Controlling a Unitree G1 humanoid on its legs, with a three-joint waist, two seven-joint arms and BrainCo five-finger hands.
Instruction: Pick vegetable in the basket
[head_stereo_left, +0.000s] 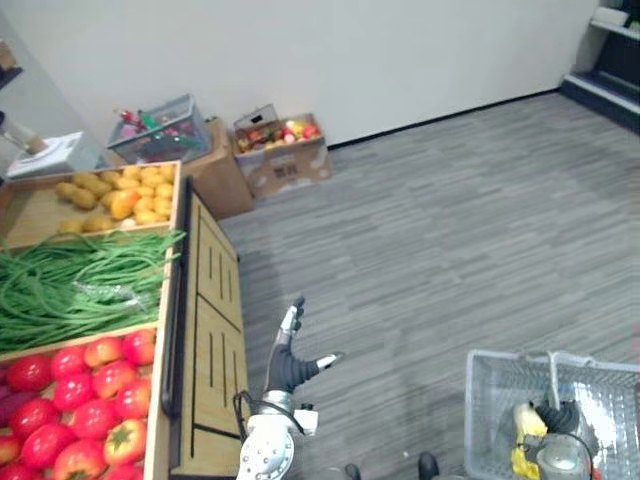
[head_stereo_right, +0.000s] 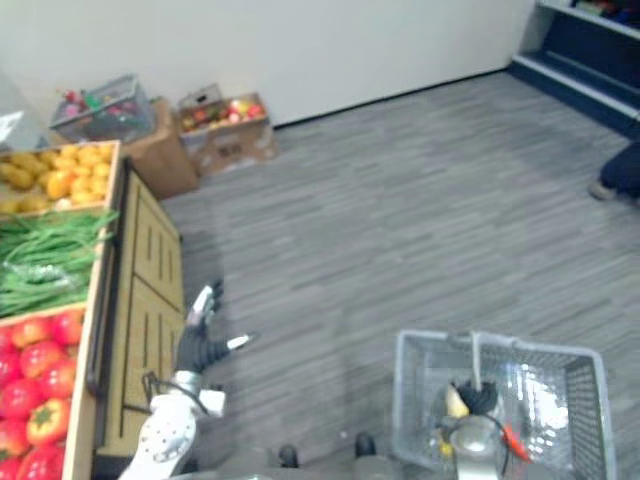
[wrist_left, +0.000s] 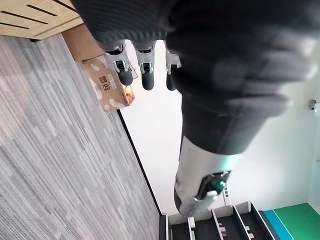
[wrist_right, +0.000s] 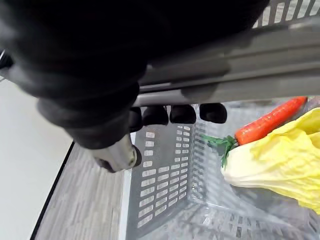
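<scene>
Likely next, the tomatoes (head_stereo_left: 72, 398) lie in the wooden stand (head_stereo_left: 205, 330) beside green beans (head_stereo_left: 75, 285): smooth, soft, bruisable, best cupped whole. Alongside, the left hand (head_stereo_left: 287, 365) hangs released. The right hand (wrist_right: 156, 115) clenches the basket (head_stereo_left: 487, 405) by its handle (wrist_right: 225, 67), with 1 carrot (wrist_right: 270, 119) and 1 cabbage (wrist_right: 285, 160) inside.

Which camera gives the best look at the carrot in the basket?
The right wrist view: the carrot lies close up inside the basket, beside a pale yellow cabbage. In the right eye view it is just a tiny orange streak.
</scene>
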